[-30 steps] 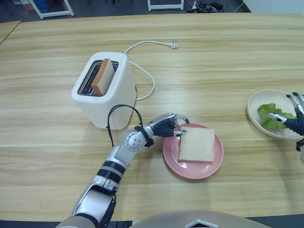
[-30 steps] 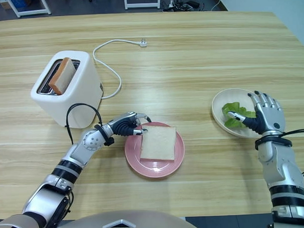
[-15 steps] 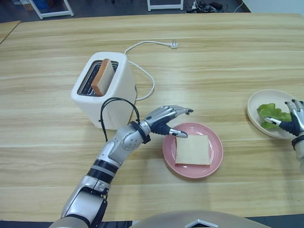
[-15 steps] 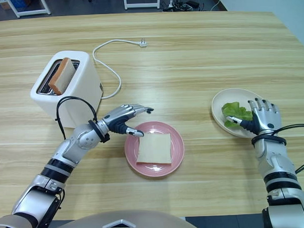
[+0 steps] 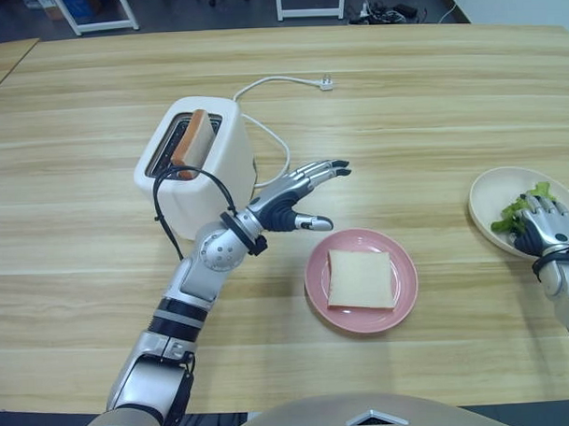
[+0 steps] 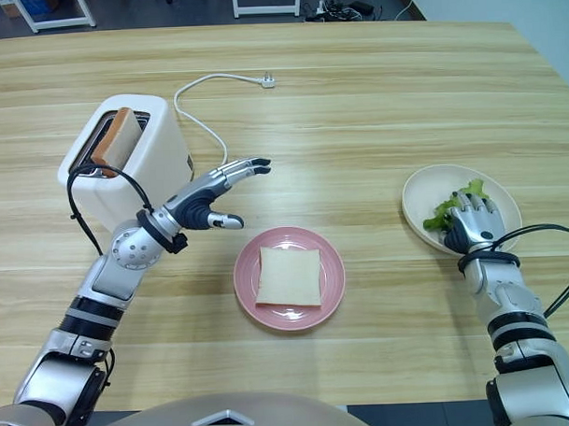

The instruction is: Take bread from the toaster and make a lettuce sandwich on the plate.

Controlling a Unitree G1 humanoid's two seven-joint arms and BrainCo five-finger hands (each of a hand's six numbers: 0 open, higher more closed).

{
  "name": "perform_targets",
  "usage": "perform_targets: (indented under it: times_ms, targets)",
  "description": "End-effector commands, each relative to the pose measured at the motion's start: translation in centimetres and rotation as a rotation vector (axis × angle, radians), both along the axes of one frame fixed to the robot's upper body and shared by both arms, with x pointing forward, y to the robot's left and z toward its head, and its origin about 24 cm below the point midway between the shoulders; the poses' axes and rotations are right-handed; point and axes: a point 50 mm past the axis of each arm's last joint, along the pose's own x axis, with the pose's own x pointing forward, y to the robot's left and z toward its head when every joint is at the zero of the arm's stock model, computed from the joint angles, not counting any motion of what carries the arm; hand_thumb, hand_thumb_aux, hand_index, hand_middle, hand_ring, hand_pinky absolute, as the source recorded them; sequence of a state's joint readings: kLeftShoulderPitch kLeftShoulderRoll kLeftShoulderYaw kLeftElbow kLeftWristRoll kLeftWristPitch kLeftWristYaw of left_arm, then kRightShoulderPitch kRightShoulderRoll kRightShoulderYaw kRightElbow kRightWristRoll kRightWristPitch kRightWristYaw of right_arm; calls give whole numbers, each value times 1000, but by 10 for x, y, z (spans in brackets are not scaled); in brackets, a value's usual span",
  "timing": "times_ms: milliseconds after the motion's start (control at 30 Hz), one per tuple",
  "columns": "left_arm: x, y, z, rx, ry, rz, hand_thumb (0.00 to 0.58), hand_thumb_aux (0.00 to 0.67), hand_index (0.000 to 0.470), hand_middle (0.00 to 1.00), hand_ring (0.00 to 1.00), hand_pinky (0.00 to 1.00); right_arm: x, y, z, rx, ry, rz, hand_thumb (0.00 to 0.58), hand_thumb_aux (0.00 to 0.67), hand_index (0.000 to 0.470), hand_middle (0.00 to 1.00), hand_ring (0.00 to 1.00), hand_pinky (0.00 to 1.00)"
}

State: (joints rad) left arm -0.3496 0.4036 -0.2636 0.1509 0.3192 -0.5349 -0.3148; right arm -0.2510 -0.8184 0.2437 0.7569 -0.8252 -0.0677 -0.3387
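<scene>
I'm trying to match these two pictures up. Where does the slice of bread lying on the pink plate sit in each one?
Left eye view: the bread slice lies flat on the pink plate, a little right of centre, in the lower half.
Right eye view: the bread slice lies at mid-width, in the lower half, on the pink plate.
Shared landmark: the white toaster, up and to the left of the plate in both.

You work on a light wooden table (image 5: 431, 124); beyond its far edge stand a white frame (image 5: 309, 16) and tangled cables (image 5: 382, 11).
</scene>
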Motion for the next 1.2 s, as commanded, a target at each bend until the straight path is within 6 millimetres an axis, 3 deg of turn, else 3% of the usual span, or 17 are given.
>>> perform_targets:
  times_ms: [33, 133, 200, 400, 500, 567, 733, 900, 1067, 1200]
  targets:
    - [-1, 4, 4, -17, -10, 6, 0, 0, 0, 0, 0, 0, 4, 5, 13, 17, -88, 26, 580, 670, 470, 0, 0, 0]
    - [-3, 14, 19, -72, -62, 20, 0, 0, 0, 0, 0, 0, 5, 10, 29, 7, -202, 46, 580, 670, 470, 0, 0, 0]
    - [-3, 31, 39, -149, -154, 56, 0, 0, 0, 0, 0, 0, 3, 18, 43, 24, -310, 72, 580, 670, 470, 0, 0, 0]
    - [-20, 117, 105, -589, -332, 228, 0, 0, 0, 0, 0, 0, -4, 64, 79, 238, -516, 260, 580, 670, 470, 0, 0, 0]
    - [-26, 145, 118, -518, -398, 340, 0, 0, 0, 0, 0, 0, -12, 85, 85, 332, -529, 367, 580, 670, 470, 0, 0, 0]
    - [-27, 154, 118, -294, -468, 456, 0, 0, 0, 0, 0, 0, -15, 103, 83, 376, -516, 449, 580, 670, 470, 0, 0, 0]
    - [-19, 185, 108, 136, -444, 680, 0, 0, 0, 0, 0, 0, -24, 165, 72, 441, -430, 681, 580, 670, 470, 0, 0, 0]
    - [-10, 194, 77, 406, -301, 722, 0, 0, 0, 0, 0, 0, -41, 221, 43, 474, -232, 921, 580, 670, 470, 0, 0, 0]
    - [-4, 198, 67, 545, -264, 743, 0, 0, 0, 0, 0, 0, -63, 247, 16, 471, -33, 1068, 580, 670, 470, 0, 0, 0]
    - [2, 193, 61, 573, -248, 726, 0, 0, 0, 0, 0, 0, -76, 247, 3, 492, 96, 1092, 580, 670, 470, 0, 0, 0]
